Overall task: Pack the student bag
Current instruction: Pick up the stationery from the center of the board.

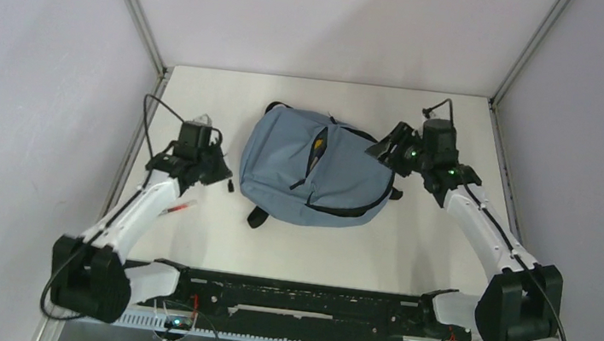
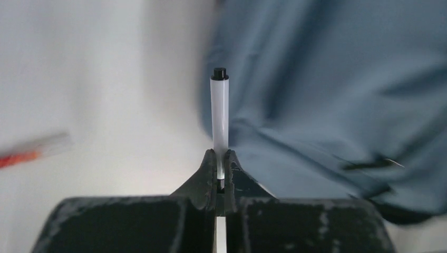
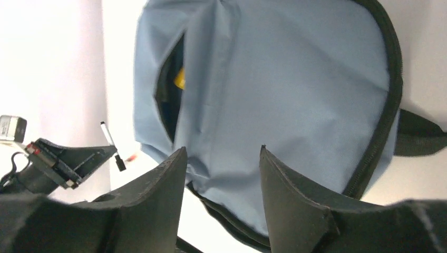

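Observation:
The grey-blue student bag (image 1: 315, 172) lies flat in the middle of the table, its front pocket zip open (image 1: 316, 151) with something yellow inside (image 3: 180, 79). My left gripper (image 1: 221, 174) is just left of the bag, shut on a thin white pen with a black cap (image 2: 220, 116) that points toward the table's near side. My right gripper (image 1: 376, 149) hovers at the bag's right upper edge, open and empty, its jaws (image 3: 221, 153) wide apart over the fabric (image 3: 279, 79). The pen also shows in the right wrist view (image 3: 112, 143).
A red pen (image 1: 181, 206) lies on the white table beside the left arm, and shows blurred in the left wrist view (image 2: 26, 153). Black straps (image 1: 257, 215) stick out at the bag's near edge. Grey walls enclose the table on three sides.

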Tool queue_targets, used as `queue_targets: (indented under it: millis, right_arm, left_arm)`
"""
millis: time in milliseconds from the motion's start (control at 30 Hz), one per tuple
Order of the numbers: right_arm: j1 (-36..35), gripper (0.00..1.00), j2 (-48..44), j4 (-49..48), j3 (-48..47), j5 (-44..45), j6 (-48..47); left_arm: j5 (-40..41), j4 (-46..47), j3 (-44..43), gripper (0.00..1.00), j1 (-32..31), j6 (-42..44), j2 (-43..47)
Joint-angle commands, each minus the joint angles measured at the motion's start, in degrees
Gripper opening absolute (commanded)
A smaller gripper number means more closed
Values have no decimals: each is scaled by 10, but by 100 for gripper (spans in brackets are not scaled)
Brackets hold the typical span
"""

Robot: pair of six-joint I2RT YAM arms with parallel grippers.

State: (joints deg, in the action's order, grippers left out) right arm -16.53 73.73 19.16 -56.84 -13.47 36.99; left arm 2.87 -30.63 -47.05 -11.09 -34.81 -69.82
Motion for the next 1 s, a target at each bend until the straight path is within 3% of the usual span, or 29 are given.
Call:
queue_targets:
  millis: [0, 133, 233, 400, 633, 800, 967]
  right_arm:
    - [13, 67, -28, -82, -49, -146, 27]
    - [-22, 75, -7, -116, -87, -186, 53]
    - [-72, 78, 17, -122, -117, -165, 64]
    - [-125, 80, 65, -169, -146, -160, 100]
    - [-182, 78, 107, -144, -184, -126, 76]
    - [-188, 59, 132, -142, -188, -127, 94]
    - [-195, 24, 144, -140, -200, -133, 97]
  left_arm:
    - [-164, 36, -86, 0, -26, 96, 84]
    - [-276, 67, -121, 0, -84, 115, 103]
    - [-324, 108, -136, 0, -120, 102, 95]
    - [-349, 156, -155, 0, -149, 76, 57]
    - [-361, 173, -168, 0, -157, 62, 36]
    - [-367, 186, -160, 0, -157, 57, 46]
    - [-368, 185, -152, 0, -157, 55, 45]
